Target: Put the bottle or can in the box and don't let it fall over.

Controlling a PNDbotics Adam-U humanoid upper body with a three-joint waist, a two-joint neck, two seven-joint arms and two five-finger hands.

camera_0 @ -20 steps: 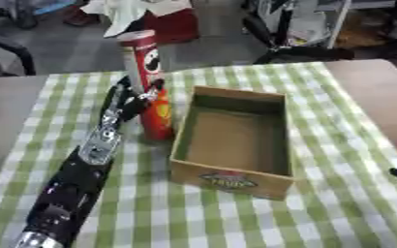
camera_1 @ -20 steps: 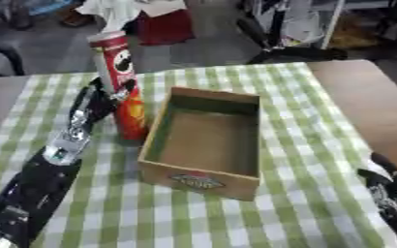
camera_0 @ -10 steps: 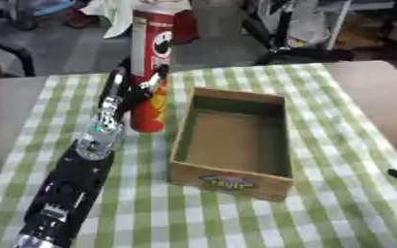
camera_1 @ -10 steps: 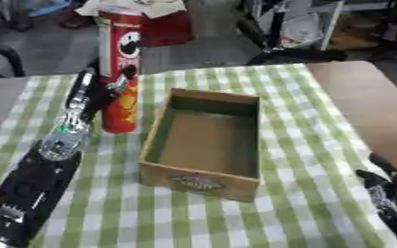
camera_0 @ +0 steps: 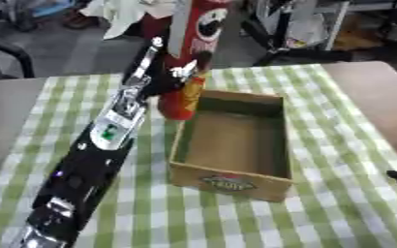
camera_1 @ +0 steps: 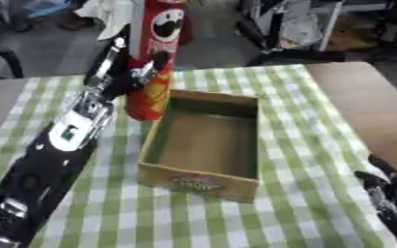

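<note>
A tall red crisps can (camera_0: 191,58) with a white face logo stands upright, lifted clear of the cloth, beside the box's far-left corner. My left hand (camera_0: 170,72) is shut round its middle, the black arm running in from the lower left. The open cardboard box (camera_0: 233,144) lies on the green checked cloth, with nothing inside it. My right hand (camera_1: 390,193) hovers at the lower right edge, fingers straight and level.
The green-and-white checked cloth (camera_0: 320,208) covers the table, with bare brown tabletop (camera_1: 367,101) at the right. Chairs, a red object and white cloth clutter the floor behind the table's far edge.
My left hand has raised the can off the cloth and brought it closer to the box's left side. The right hand has not moved.
</note>
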